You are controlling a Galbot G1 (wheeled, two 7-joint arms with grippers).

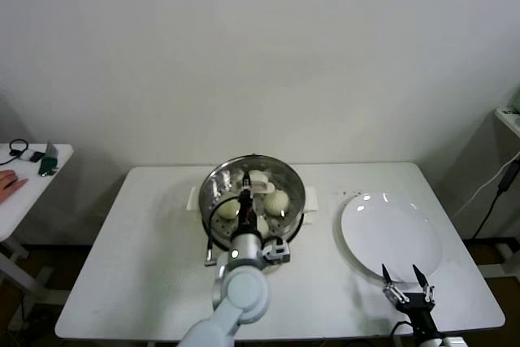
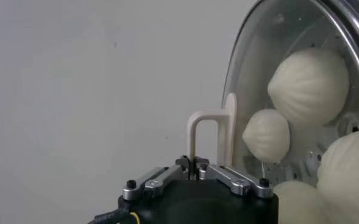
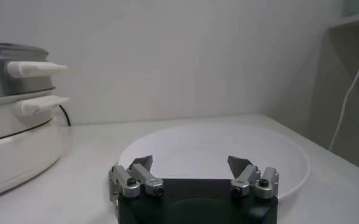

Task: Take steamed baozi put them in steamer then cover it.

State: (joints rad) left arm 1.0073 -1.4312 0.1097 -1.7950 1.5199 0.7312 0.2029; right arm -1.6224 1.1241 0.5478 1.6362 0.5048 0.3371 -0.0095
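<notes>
On my white table [image 1: 146, 266] the steamer [image 1: 213, 188] sits under its cover [image 2: 252, 55], with what looks like four steamed baozi [image 2: 308, 86] inside. My left gripper [image 2: 194, 163] pinches the lid handle [image 2: 211, 135]; my right gripper [image 1: 408, 275] hangs spread above one white plate [image 1: 392, 233]. No writing reads.

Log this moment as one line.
left gripper: shut on cream lid handle | glass cover: on steel steamer | right gripper: open, over white plate

Black-and-silver pincer [image 3: 194, 168], screwed fingers [image 3: 134, 179]
</notes>
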